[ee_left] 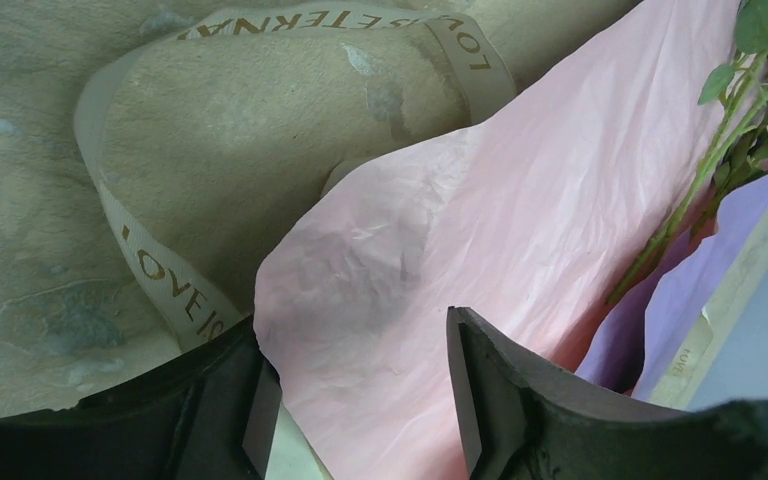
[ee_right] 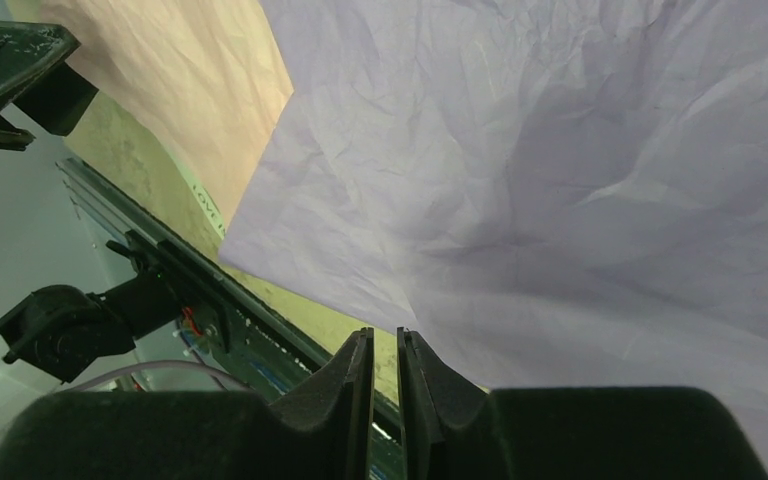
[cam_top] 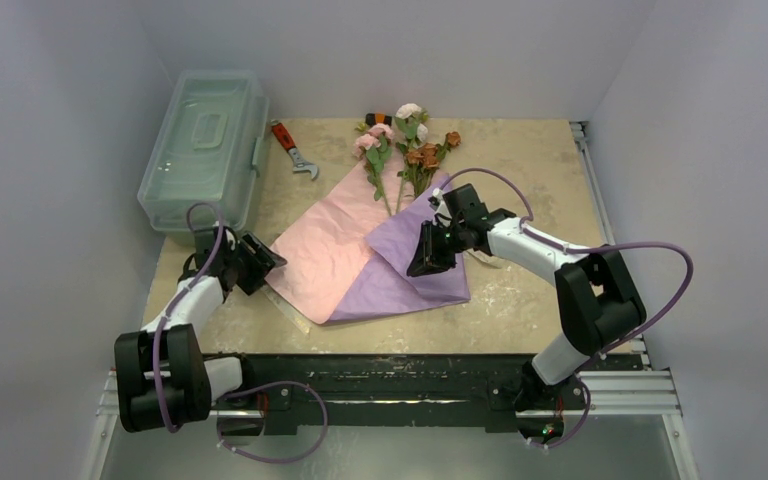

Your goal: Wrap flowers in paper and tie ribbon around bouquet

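**A:** What is shown from the top camera?

**B:** A mottled beige table (cam_top: 530, 170) is enclosed by plain pale walls (cam_top: 720, 100), and a dark rail (cam_top: 410, 385) is fixed along its lower edge. A translucent green toolbox (cam_top: 205, 145) is set at the upper left, with a red-handled wrench (cam_top: 293, 150) just beside it. The paper (cam_top: 325, 250) is spread at the centre, pink face up, and its right part is folded over to show lilac. The flowers (cam_top: 400, 150) are laid across its upper corner, blooms toward the top of the frame. The left gripper (cam_top: 268, 262) is placed at the paper's left corner and the right gripper (cam_top: 423, 265) on the lilac flap.

**A:** And from the left wrist?

**B:** The jaws are held well apart. The pink corner lies between them, and nothing is clamped. The ribbon (ee_left: 150, 265), cream with gold lettering, is looped over the table at the upper left. Green stems of the flowers are seen at the upper right.

**A:** From the right wrist?

**B:** The fingers are drawn nearly together, and nothing is pinched in the narrow slit between them. The upper right is filled by the crinkled sheet. A strip of table and the rail are shown at the left.
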